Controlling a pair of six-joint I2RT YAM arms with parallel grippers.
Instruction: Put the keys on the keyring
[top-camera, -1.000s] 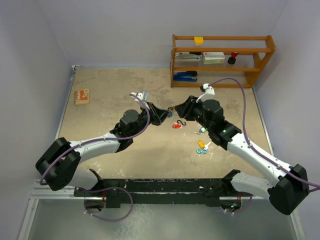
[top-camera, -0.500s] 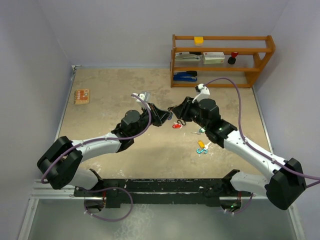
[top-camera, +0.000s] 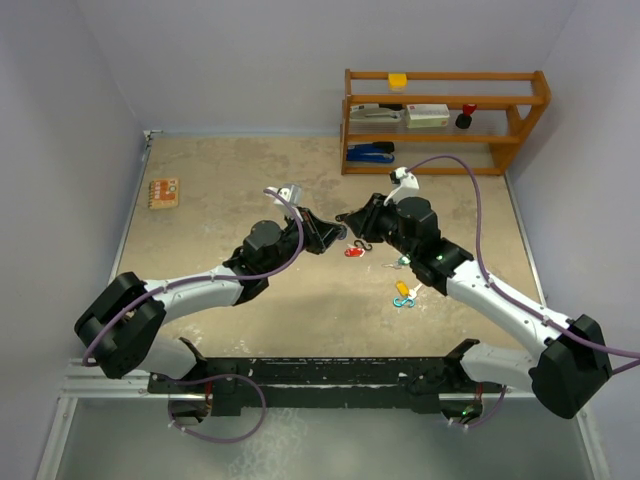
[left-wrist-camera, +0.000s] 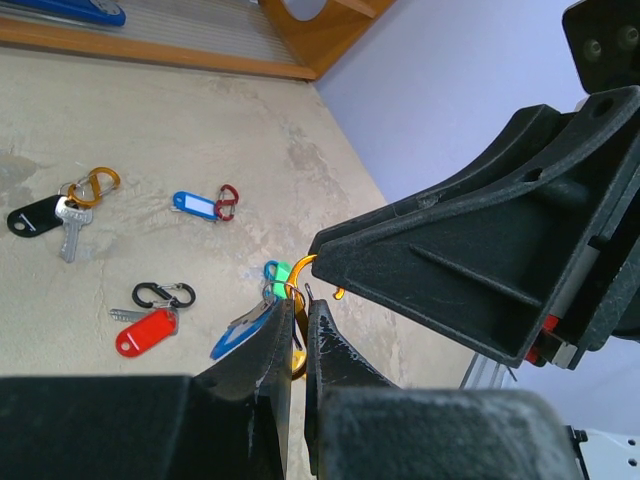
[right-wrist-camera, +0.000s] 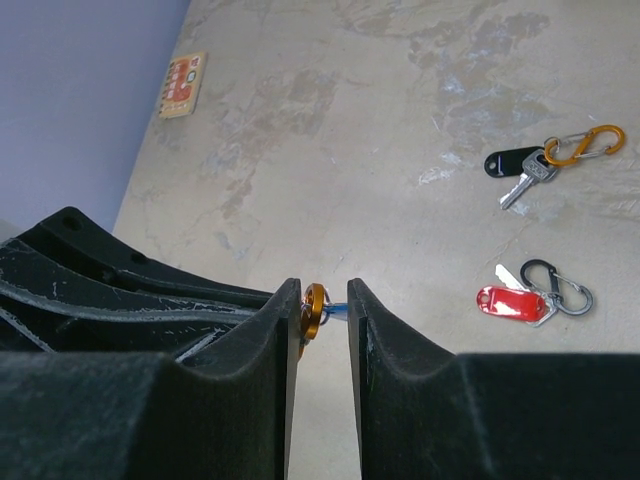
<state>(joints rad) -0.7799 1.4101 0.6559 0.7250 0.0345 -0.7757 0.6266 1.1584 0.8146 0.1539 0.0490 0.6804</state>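
Note:
My left gripper (left-wrist-camera: 298, 305) is shut on an orange carabiner (left-wrist-camera: 297, 275). A small wire ring and a blue-headed key (left-wrist-camera: 235, 338) hang from the carabiner. My right gripper (right-wrist-camera: 324, 290) is open around the same carabiner (right-wrist-camera: 314, 310); the clip rests against its left finger and the other finger stands apart. The grippers meet above the table's middle, left (top-camera: 333, 233) and right (top-camera: 350, 218). Loose on the table lie a red-headed key on a black clip (right-wrist-camera: 525, 303), a black-headed key on an orange clip (right-wrist-camera: 528, 165) and a blue tag on a red clip (left-wrist-camera: 203, 204).
A wooden shelf (top-camera: 445, 120) with a stapler and boxes stands at the back right. A small orange card (top-camera: 163, 192) lies at the far left. A yellow and blue key bunch (top-camera: 403, 293) lies beside the right arm. A green tag (left-wrist-camera: 277, 272) lies behind the held clip.
The right gripper has moved left and closed in on the carabiner held by the left gripper. The left arm shifted slightly. Little has moved in the last half second.

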